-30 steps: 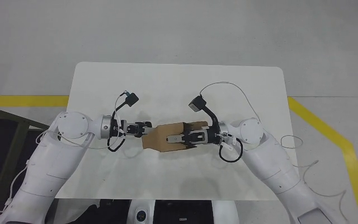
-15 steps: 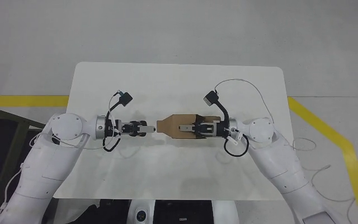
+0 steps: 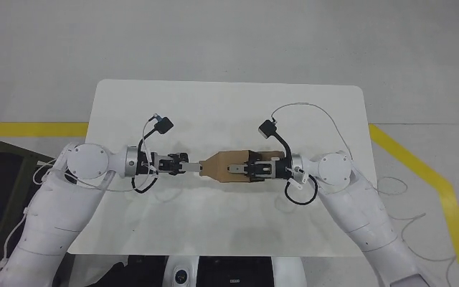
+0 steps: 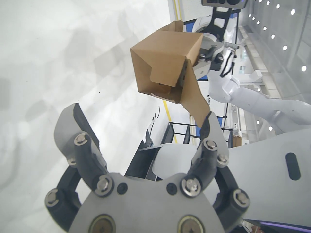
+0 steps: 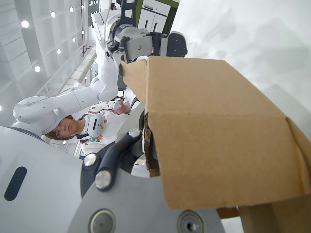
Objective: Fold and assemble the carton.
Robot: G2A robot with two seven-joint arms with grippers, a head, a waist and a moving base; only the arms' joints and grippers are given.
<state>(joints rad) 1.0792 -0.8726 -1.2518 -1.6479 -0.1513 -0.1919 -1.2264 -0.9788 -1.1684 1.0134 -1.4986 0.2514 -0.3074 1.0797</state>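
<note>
Hanging in the air over the middle of the table, about midway between its two short edges, the carton lies with its long axis running from one arm to the other, parallel to the table's long edges. The right gripper has it by the end nearer that arm, fingers pressed onto the cardboard wall, and carries its whole weight, since nothing under it touches the table. The open, unfinished end points straight at the left gripper, whose fingers are spread wide with nothing pinched between them. From that open end a long flap juts out toward the left arm, and its tip sits against the inner side of one spread finger, while the shorter flaps are partly turned in across the mouth. This is the relation that counts: the flap lies directly ahead of the left fingers, in line with the carton's axis, and the left gripper is far the nearer to it. The step in hand looks like closing this end, so the left arm would probably need to push or pinch that flap and swing it across the mouth while the right holds firm. The thin cardboard may buckle if it is pushed off-line.
</note>
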